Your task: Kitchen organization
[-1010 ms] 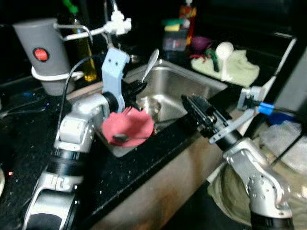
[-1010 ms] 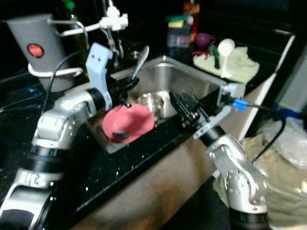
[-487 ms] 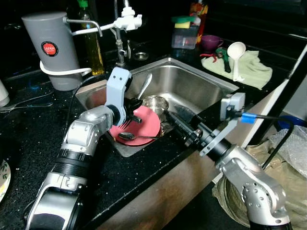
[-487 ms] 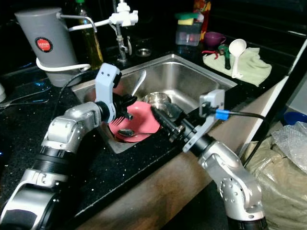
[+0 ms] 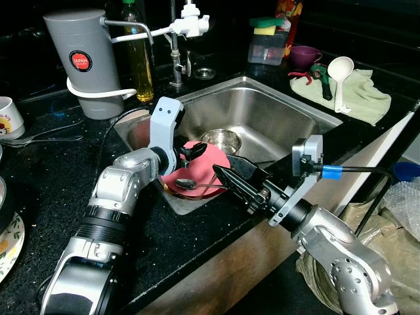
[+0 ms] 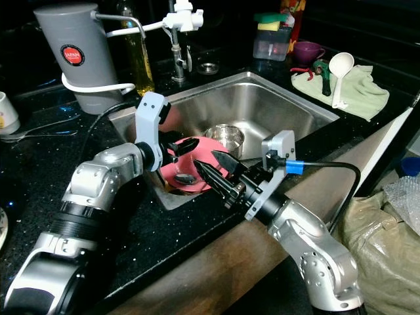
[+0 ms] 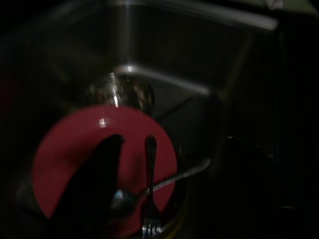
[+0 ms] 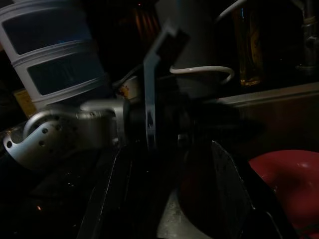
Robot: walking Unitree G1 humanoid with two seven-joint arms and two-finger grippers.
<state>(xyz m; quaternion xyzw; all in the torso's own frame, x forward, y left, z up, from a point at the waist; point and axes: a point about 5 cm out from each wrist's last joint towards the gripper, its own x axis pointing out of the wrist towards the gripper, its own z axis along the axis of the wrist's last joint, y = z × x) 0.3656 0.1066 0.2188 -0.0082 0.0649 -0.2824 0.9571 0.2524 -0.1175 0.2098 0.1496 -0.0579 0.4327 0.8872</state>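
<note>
Left gripper (image 5: 189,152) poised over the near-left corner of the sink (image 5: 298,121), black fingers parted, nothing between them, tips just above the red plate (image 5: 213,164). Right gripper (image 5: 231,182) reaching in from the counter's front edge, fingers spread apart and holding nothing, tips beside the plate's near rim and pointing toward the left gripper.

Red plate tilted against the sink's near-left wall, carrying a spoon (image 5: 193,186) with its bowl toward the left and handle running right, and a fork (image 7: 150,199) lying across it, tines at the plate's low edge. Steel bowl (image 5: 220,140) upright on the sink floor just behind the plate; contents cannot be told.

On the black counter (image 5: 46,190): grey water filter (image 5: 85,62) at far left, oil bottle (image 5: 139,59) beside it, tap (image 5: 184,26) behind the sink. Beyond the sink, clear container (image 5: 267,47) topped with sponges, purple cup (image 5: 305,56), white ladle (image 5: 341,79) on a green cloth (image 5: 367,98). White mug (image 5: 8,117) at the left edge.
</note>
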